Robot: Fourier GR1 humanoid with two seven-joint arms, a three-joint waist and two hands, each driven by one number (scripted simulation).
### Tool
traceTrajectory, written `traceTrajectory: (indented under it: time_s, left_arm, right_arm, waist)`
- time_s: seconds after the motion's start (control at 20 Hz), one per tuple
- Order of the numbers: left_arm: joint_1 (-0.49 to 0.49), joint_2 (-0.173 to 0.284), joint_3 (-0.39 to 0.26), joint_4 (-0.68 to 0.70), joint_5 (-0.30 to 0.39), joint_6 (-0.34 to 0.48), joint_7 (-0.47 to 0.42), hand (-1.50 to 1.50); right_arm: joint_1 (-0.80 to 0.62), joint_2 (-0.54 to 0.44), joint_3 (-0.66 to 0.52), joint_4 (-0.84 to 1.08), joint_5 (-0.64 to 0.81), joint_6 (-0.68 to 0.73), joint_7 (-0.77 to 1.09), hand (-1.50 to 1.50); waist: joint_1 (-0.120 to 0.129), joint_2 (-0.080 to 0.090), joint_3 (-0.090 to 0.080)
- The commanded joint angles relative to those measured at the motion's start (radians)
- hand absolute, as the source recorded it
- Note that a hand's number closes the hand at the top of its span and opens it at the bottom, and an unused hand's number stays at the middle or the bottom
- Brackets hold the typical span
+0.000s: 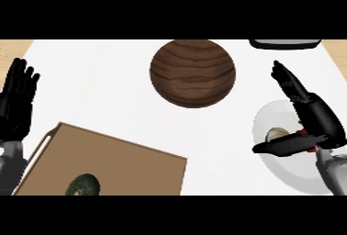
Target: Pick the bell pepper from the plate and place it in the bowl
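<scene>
Grasp step: right hand [308, 120] over the plate [271, 114], fingers straight, thumb out, nothing held yet, pepper [279, 134] mostly hidden under it on the plate; next close on pepper, lift, carry to bowl [193, 73] up-left of plate; left hand [17, 103] resting open.

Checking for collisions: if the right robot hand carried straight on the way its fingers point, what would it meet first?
Probably nothing on the counter: the right robot hand points up-left, between the wooden bowl and the dark object. Depth is unclear.

The black right hand [308, 114] hides most of the small red bell pepper [310, 133] and part of the white round plate [274, 117].
</scene>
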State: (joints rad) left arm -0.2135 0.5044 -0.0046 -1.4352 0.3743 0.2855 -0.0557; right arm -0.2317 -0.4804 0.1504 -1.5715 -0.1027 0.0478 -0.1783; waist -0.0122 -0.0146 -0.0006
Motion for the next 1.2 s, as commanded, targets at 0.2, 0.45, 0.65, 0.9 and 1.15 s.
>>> traceTrajectory:
  time_s: [0.2,0.45,0.65,0.9,1.15]
  left_arm:
    - [-0.032,0.017,0.034,0.005,0.001,-0.077,-0.034,0.00]
    - [-0.006,-0.001,0.029,-0.007,-0.009,-0.076,-0.047,0.00]
    - [0.013,0.010,0.043,-0.030,-0.007,-0.093,-0.049,0.00]
    - [0.027,0.004,0.035,-0.065,-0.004,-0.091,-0.025,0.00]
    - [0.012,0.034,0.069,-0.070,0.006,-0.112,0.000,0.00]
  right_arm:
    - [0.350,-0.083,0.003,-0.320,0.156,-0.051,-0.199,-1.50]
    - [0.427,-0.234,-0.118,-0.455,0.248,-0.057,-0.082,-1.50]
    - [0.452,-0.373,-0.288,-0.522,0.180,0.041,0.084,-1.50]
    - [0.482,-0.591,-0.369,-0.527,0.171,0.246,0.228,-1.50]
    - [0.502,-0.689,-0.400,-0.538,0.115,0.429,0.287,-1.50]
  waist:
    - [-0.014,0.010,0.000]
    - [-0.025,0.008,-0.001]
    - [-0.020,0.008,-0.002]
    - [-0.012,0.006,-0.002]
    - [0.000,0.011,-0.001]
